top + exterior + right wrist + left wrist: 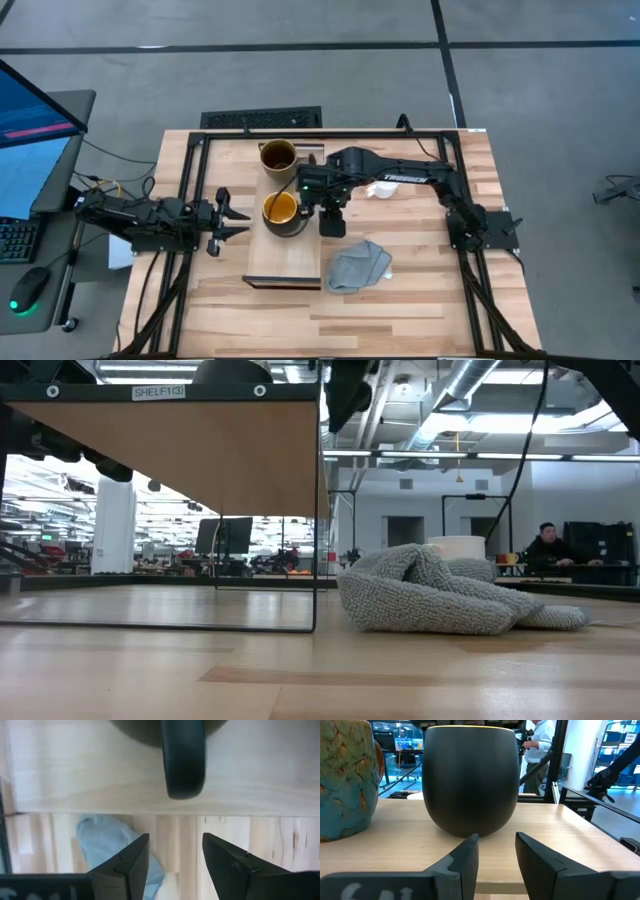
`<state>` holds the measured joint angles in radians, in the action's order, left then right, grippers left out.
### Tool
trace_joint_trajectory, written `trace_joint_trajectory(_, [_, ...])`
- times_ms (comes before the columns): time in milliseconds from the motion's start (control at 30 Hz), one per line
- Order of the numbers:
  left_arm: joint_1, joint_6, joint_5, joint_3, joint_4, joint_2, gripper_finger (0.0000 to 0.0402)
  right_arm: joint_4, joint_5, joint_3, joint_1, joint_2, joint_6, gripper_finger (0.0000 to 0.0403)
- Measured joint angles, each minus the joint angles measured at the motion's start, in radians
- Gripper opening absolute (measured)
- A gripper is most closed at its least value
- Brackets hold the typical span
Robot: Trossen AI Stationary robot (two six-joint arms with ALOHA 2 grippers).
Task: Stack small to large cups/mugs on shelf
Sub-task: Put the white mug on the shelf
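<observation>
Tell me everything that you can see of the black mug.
The black mug stands upright on the shelf, near its middle. It is round-bellied and matte black outside, yellow-orange inside, and looks ceramic. Its dark handle points toward the right gripper, which hangs open just beside it without holding it. The left gripper waits open at the mug's other side, apart from it. The brown-olive mug stands farther back on the shelf.

Both arms [400, 175] are matte black, built of slim jointed segments with black cables trailing along the sides. The right arm carries white lettering. Each ends in two flat, dark, wedge-shaped fingers [127, 865].
</observation>
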<state>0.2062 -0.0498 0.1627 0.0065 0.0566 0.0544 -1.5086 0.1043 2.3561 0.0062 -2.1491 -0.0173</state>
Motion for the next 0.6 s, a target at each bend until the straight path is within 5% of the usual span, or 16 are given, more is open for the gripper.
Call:
trace_joint_trajectory(200, [0.000,0.000,0.000,0.000,0.000,0.000,0.0119,-0.035,-0.008,0.000,0.003,0.097,0.046,0.0203])
trace_joint_trajectory(600, [0.000,-0.026,0.000,0.000,0.000,0.000,0.0119,-0.054,-0.185,-0.001,0.016,0.320,0.106,0.0203])
